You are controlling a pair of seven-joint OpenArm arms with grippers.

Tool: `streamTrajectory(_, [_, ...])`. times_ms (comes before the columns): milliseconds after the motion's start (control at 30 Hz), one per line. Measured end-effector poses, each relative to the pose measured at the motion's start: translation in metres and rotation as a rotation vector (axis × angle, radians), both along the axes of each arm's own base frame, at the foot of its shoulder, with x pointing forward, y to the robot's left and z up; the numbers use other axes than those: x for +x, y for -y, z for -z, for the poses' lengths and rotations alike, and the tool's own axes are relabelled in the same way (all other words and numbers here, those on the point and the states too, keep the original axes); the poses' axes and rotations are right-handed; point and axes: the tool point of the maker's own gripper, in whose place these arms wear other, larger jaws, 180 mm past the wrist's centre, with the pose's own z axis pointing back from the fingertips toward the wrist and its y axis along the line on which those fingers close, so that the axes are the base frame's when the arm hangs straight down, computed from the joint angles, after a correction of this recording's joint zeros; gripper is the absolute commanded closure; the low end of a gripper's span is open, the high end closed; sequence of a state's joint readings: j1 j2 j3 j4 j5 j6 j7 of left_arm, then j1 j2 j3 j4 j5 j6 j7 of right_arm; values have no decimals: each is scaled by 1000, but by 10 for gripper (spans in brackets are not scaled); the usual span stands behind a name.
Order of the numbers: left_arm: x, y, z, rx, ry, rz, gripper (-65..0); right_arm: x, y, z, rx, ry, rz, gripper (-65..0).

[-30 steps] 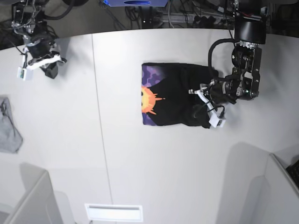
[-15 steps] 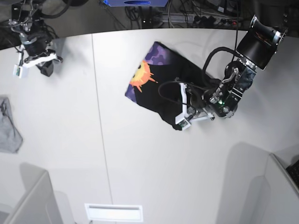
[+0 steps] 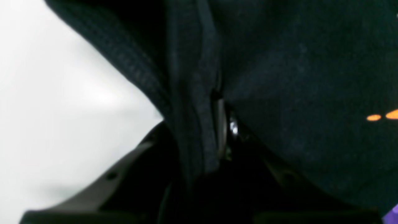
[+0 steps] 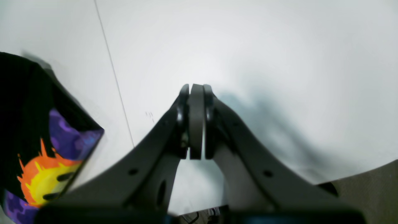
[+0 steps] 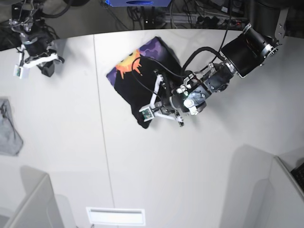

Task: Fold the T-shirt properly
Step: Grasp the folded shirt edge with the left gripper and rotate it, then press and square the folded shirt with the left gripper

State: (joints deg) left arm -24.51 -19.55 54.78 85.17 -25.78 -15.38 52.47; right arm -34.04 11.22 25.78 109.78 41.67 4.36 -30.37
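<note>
Left hand (image 5: 148, 113) pinches the folded T-shirt's (image 5: 137, 85) black edge; right hand (image 4: 192, 121) is closed, holding nothing.

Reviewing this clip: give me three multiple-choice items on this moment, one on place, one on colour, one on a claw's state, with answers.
1. Where does the small grey cloth lie?
A. at the table's left edge in the base view
B. on the T-shirt
C. under the right claw

2. What colour is the sun print on the T-shirt?
A. green
B. orange-yellow
C. white

3. How is the left claw?
A. wide open over bare table
B. out of sight
C. shut on black fabric

Answers: 1 A, it sits far from both arms; 2 B, plain in the right wrist view; 3 C, folds run between its fingers.
</note>
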Motion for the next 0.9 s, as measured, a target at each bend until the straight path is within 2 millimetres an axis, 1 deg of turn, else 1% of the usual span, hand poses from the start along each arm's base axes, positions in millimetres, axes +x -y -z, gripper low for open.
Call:
streamTrajectory(100, [2, 12, -1, -46, 28, 36, 0, -2, 0, 1, 1, -6, 0, 0])
streamTrajectory(233, [6, 17, -1, -61, 45, 64, 0, -3, 0, 2, 1, -8, 1, 0])
streamTrajectory(333, [6, 20, -2, -40, 58, 109, 0, -4, -2, 3, 11, -8, 10, 0])
streamTrajectory(500, [8, 28, -7, 3, 98, 214, 0, -6, -6, 7, 29, -16, 20, 0])
streamTrajectory(667, [2, 43, -19, -55, 125, 387, 0, -6, -8, 7, 37, -9, 28, 0])
streamTrajectory(733, [4, 42, -19, -32, 173, 445, 0, -6, -8, 7, 37, -9, 27, 0])
streamTrajectory(800, [4, 39, -14, 22, 233, 526, 0, -6, -8, 7, 36, -9, 27, 0])
streamTrajectory(900, [-6, 35, -4, 72, 265, 645, 0, -6, -8, 7, 37, -8, 28, 0])
